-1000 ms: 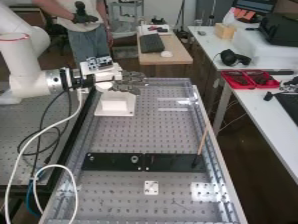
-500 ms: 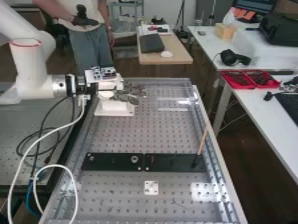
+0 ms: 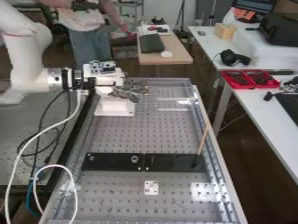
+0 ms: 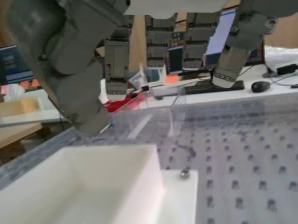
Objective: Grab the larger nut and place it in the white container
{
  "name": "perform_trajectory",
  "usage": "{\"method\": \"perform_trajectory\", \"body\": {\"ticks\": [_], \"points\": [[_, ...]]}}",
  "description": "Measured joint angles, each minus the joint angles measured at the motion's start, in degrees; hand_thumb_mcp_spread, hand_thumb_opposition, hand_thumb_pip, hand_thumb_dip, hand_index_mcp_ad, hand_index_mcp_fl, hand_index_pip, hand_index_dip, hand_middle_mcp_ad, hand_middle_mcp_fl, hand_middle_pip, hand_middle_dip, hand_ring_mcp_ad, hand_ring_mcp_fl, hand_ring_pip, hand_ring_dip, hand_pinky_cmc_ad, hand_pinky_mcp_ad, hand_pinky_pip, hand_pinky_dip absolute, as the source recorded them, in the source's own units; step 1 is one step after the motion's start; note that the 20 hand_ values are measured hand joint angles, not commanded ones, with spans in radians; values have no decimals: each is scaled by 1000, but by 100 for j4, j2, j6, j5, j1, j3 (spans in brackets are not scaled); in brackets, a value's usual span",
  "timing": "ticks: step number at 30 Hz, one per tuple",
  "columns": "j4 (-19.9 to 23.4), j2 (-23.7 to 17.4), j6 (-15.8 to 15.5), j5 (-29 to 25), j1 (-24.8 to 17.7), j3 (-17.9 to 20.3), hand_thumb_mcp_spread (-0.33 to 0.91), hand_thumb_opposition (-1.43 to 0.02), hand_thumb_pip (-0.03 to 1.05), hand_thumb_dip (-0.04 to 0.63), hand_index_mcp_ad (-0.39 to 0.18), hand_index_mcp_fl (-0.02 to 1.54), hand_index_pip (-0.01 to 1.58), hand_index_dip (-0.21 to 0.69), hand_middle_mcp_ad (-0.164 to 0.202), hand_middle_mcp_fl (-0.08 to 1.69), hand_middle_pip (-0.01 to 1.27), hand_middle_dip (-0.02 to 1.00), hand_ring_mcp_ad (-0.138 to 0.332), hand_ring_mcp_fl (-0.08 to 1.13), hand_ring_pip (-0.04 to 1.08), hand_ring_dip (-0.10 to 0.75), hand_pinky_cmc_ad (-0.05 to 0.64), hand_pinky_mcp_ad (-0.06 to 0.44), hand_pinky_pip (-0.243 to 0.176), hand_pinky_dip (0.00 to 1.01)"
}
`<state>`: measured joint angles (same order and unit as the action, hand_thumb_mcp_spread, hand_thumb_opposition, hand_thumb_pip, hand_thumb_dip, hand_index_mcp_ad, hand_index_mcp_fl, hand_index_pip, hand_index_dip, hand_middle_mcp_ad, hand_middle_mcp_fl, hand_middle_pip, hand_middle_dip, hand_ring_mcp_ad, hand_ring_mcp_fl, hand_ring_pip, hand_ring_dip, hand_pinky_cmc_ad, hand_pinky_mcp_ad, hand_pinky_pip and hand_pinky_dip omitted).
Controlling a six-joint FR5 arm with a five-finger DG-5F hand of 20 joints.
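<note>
The hand [image 3: 130, 91] is above the white container [image 3: 114, 109] at the bench's far left, its fingers reaching over the container's right side. In the wrist view the hand [image 4: 166, 42] is only partly open, with curled fingers and the thumb apart from them; the white container [image 4: 136, 187] stands below, and the part of its inside in sight holds nothing. On the black bar [image 3: 114, 166] lie the smaller nut [image 3: 91, 158] and the bearing [image 3: 134, 159], with bare bar between them.
A thin wooden stick [image 3: 202, 141] stands slanted at the bar's right end. A small square white plate [image 3: 151, 187] lies nearer. Clear plastic pieces [image 3: 174, 105] lie right of the container. White and blue cables [image 3: 69, 172] loop at the left.
Over the last second the hand has come down a little towards the white container, mostly in the first half. The parts on the bar have kept their places.
</note>
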<state>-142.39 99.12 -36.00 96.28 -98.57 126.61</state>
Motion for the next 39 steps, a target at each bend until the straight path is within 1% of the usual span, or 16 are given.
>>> {"method": "perform_trajectory", "body": {"ticks": [2,6,8,10,11,12,13,14,15,16,17,19,25,31,34,39], "points": [[-46,-173,9,-156,93,-83,319,-824,803,202,-202,-5,1131,-194,12,3,126,234,126,-2,197,138,309,248,-108,813],[-283,-610,89,-502,426,-399,241,-805,805,202,-204,-5,984,-209,24,5,126,232,124,-2,201,122,309,262,-110,848],[-459,-741,158,-610,573,-567,220,-791,785,204,-188,-3,855,-208,28,5,126,232,127,-2,202,124,309,260,-108,850],[-794,-828,241,-696,770,-815,162,-775,721,190,-171,-2,661,-208,45,19,126,236,134,-2,187,126,307,283,-112,846],[-877,-842,252,-705,816,-873,150,-775,707,182,-166,0,595,-199,42,24,126,234,126,2,183,126,312,297,-112,846],[-1042,-871,260,-719,919,-996,133,-775,682,169,-155,2,494,-194,54,23,126,237,143,0,166,126,316,300,-112,836],[-1154,-893,247,-724,1001,-1092,127,-775,656,157,-154,0,417,-197,59,23,126,237,141,0,150,126,314,314,-112,822],[-1217,-905,228,-727,1050,-1147,113,-775,641,145,-154,2,374,-183,59,23,126,237,152,-2,145,126,316,311,-112,806],[-1301,-922,185,-727,1114,-1219,113,-775,637,143,-154,3,326,-176,61,23,126,239,164,0,138,126,328,326,-117,770],[-1389,-937,129,-723,1175,-1285,108,-775,630,131,-154,2,290,-168,61,24,126,239,164,0,138,126,353,328,-120,754],[-1443,-940,87,-714,1213,-1328,103,-775,623,126,-154,21,278,-154,61,24,124,239,161,-2,133,126,346,326,-122,740],[-1588,-935,-15,-671,1300,-1435,106,-775,620,127,-147,21,229,-138,61,23,126,251,166,0,119,126,384,346,-124,717],[-1850,-826,-120,-481,1519,-1659,106,-780,620,126,-148,40,164,-115,61,24,126,253,176,0,101,126,417,344,-124,684],[-1914,-704,-139,-200,1685,-1806,106,-780,620,126,-145,54,140,-101,61,24,126,255,176,0,101,126,412,344,-124,684],[-1979,-656,-166,-71,1753,-1878,108,-780,620,126,-145,52,136,-101,61,23,126,255,176,0,106,126,431,344,-124,684],[-1929,-655,-127,74,1853,-1880,105,-780,620,117,-141,59,131,-101,61,24,126,255,176,-2,94,126,431,344,-124,668]]}}
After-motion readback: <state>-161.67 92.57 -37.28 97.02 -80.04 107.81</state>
